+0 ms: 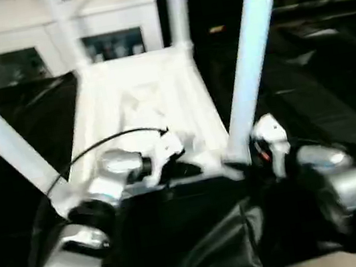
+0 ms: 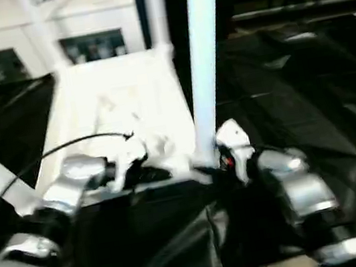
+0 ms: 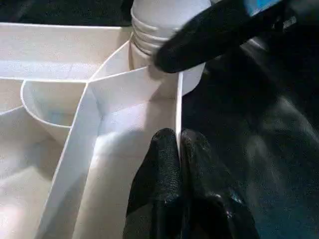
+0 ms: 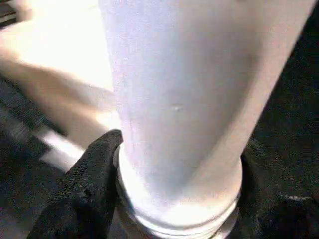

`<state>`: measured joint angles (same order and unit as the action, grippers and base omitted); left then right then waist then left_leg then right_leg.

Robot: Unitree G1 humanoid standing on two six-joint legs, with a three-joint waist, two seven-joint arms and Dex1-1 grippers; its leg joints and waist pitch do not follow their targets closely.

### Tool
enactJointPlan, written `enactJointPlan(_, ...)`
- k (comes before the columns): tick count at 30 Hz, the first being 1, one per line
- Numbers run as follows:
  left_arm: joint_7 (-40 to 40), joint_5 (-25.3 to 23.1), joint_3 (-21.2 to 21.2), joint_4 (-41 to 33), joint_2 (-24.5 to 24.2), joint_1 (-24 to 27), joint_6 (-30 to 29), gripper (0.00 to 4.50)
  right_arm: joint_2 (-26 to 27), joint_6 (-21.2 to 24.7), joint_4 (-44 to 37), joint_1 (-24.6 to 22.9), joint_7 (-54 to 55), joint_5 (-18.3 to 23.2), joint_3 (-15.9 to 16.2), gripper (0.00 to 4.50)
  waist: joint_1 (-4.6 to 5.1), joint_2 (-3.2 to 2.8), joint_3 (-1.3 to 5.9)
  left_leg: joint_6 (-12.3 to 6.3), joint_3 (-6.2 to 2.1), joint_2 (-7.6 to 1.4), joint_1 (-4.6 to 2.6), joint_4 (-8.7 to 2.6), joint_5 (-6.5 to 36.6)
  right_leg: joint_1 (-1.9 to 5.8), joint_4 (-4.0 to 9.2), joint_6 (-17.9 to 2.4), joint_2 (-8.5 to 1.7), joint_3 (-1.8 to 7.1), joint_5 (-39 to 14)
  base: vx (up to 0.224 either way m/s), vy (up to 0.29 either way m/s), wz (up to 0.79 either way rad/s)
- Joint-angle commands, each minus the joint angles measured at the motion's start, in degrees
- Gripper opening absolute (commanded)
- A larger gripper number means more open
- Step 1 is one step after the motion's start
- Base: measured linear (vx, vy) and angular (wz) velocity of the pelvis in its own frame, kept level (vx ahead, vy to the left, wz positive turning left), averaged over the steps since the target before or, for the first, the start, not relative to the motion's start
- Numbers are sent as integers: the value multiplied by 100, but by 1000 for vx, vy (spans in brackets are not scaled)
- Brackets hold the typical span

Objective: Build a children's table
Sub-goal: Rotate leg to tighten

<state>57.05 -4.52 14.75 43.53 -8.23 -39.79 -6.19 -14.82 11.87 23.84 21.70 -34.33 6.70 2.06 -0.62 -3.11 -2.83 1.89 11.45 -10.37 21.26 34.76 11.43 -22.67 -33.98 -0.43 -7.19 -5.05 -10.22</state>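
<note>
While the tabletop [image 1: 145, 98] lies upturned on the black desk [image 1: 334, 95], left gripper [image 3: 178, 149] jaws pinching its rim, right gripper [image 4: 174, 199] jaws clasping near leg [image 1: 251, 61] at its base.

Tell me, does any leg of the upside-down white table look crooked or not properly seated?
The near right leg, gripped at its base by the right hand, leans instead of standing straight, and thread rings still show above its socket. The left hand pinches the tabletop rim beside it.
</note>
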Motion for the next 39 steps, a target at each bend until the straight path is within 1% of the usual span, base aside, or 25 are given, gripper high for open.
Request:
enactJointPlan(1,-487,-130,120,-130,309,206,-505,0,322,321,224,23,813,-59,-112,277,7,45,316,-7,-162,-253,-77,-516,1893,217,498,-1077,-191,215,-2247,0,0,0)
enactJointPlan(3,-740,-152,120,-273,462,232,-729,0,471,385,242,23,1145,-183,-97,277,51,70,305,1,-170,-239,-74,-529,2007,213,536,-996,-176,204,-2397,0,0,0)
enactJointPlan(4,-1131,-217,154,-443,693,261,-952,0,692,376,309,67,1587,-385,-61,277,59,77,299,-15,-170,-223,-84,-526,2087,195,568,-919,-178,201,-2584,0,0,0)
enactJointPlan(6,-1226,-235,163,-490,742,269,-1010,0,746,365,331,83,1696,-431,-56,277,73,73,303,-1,-177,-223,-90,-531,2093,183,589,-851,-179,197,-2661,0,0,0)
enactJointPlan(9,-1284,-330,254,-512,767,312,-942,0,800,155,434,147,1646,-441,-7,277,77,72,321,-70,-192,-222,-62,-551,2000,211,594,-813,-175,189,-2470,0,0,0)
enactJointPlan(10,-1288,-358,267,-528,700,355,-825,0,757,33,384,177,1470,-354,-28,332,79,57,331,-115,-190,-235,-56,-564,1930,225,574,-886,-172,191,-2175,0,0,0)
enactJointPlan(13,-1195,-358,267,-501,596,366,-672,0,654,-15,286,203,1225,-229,-83,356,95,57,345,-172,-186,-238,-39,-562,1851,244,539,-1013,-166,201,-1810,0,0,0)
enactJointPlan(14,-1041,-349,274,-435,448,369,-414,0,403,41,155,218,844,-212,-32,367,95,55,351,-201,-180,-240,-43,-556,1792,246,524,-1085,-165,208,-1632,0,0,0)
enactJointPlan(15,-1030,-351,273,-437,429,373,-409,0,363,56,134,217,780,-219,-12,367,86,56,357,-226,-185,-232,-37,-550,1761,271,514,-1099,-163,203,-1564,0,0,0)
enactJointPlan(16,-947,-343,280,-434,371,386,-310,0,243,112,60,204,581,-220,39,387,97,52,368,-295,-174,-233,-25,-538,1680,284,493,-1150,-167,210,-1396,0,0,0)
enactJointPlan(18,-728,-302,304,-439,284,413,-74,0,61,202,-77,159,231,-157,106,387,81,61,382,-397,-155,-233,-32,-509,1485,281,470,-1247,-170,219,-1135,0,0,0)
enactJointPlan(19,-192,-201,362,-473,72,480,273,0,-398,157,-454,-22,-570,-42,286,387,41,51,389,-549,-153,-225,-17,-482,1281,318,453,-1320,-171,215,-881,50,-9,2)
enactJointPlan(20,-128,-188,370,-482,48,490,316,0,-449,141,-492,-41,-655,-31,305,387,20,62,405,-602,-150,-236,-17,-465,1175,334,425,-1336,-182,223,-734,50,-9,2)
enactJointPlan(21,212,-96,396,-544,-61,541,378,0,-696,75,-669,-135,-1070,26,389,387,20,67,409,-681,-148,-233,0,-453,1041,339,396,-1376,-182,225,-563,58,-12,1)
enactJointPlan(23,511,-12,418,-599,-160,572,278,0,-915,23,-806,-205,-1428,65,449,387,-22,45,435,-893,-140,-247,-3,-412,642,337,308,-1571,-180,216,27,0,0,0)
enactJointPlan(24,652,21,431,-600,-212,567,336,0,-1027,37,-888,-232,-1617,115,455,387,-26,39,433,-928,-128,-248,-3,-408,601,332,306,-1614,-181,211,68,0,0,0)
enactJointPlan(25,770,77,413,-551,-277,519,376,0,-1221,152,-1021,-265,-1964,259,469,387,-67,48,432,-978,-122,-254,-10,-397,578,336,307,-1644,-175,197,34,0,0,0)
enactJointPlan(26,794,90,407,-550,-284,513,381,0,-1247,153,-1033,-270,-2000,263,478,387,-117,43,428,-989,-114,-275,-25,-401,609,326,310,-1646,-181,201,-95,0,0,0)
enactJointPlan(27,953,175,368,-528,-328,469,429,0,-1406,159,-1104,-299,-2232,274,529,387,-137,34,420,-977,-111,-279,-19,-402,629,321,311,-1638,-183,204,-183,0,0,0)
enactJointPlan(28,1004,199,359,-518,-339,457,458,0,-1445,154,-1120,-306,-2289,264,543,387,-188,26,406,-865,-105,-294,-43,-423,814,300,338,-1590,-180,209,-508,0,0,0)
enactJointPlan(30,1008,210,338,-495,-351,421,472,0,-1518,165,-1146,-324,-2392,246,586,387,-195,18,397,-768,-111,-299,-41,-441,911,296,351,-1555,-178,209,-660,0,0,0)
enactJointPlan(31,1114,284,321,-486,-371,388,487,0,-1586,152,-1169,-349,-2468,236,643,387,-200,18,397,-637,-114,-296,-54,-453,1042,291,366,-1511,-176,213,-788,0,0,0)
enactJointPlan(34,1234,346,328,-509,-387,382,473,0,-1607,150,-1131,-351,-2508,207,707,387,-201,17,403,-555,-118,-293,-51,-460,1046,296,361,-1493,-181,223,-741,0,0,0)
enactJointPlan(36,1250,342,327,-484,-373,369,494,0,-1621,101,-1083,-342,-2552,130,770,387,-197,22,415,-597,-116,-285,-40,-445,916,303,337,-1528,-180,223,-519,0,0,0)
enactJointPlan(39,1248,347,324,-423,-368,355,529,0,-1565,143,-997,-285,-2478,144,742,354,-194,29,416,-643,-111,-279,-34,-435,877,305,336,-1545,-181,222,-473,0,0,0)
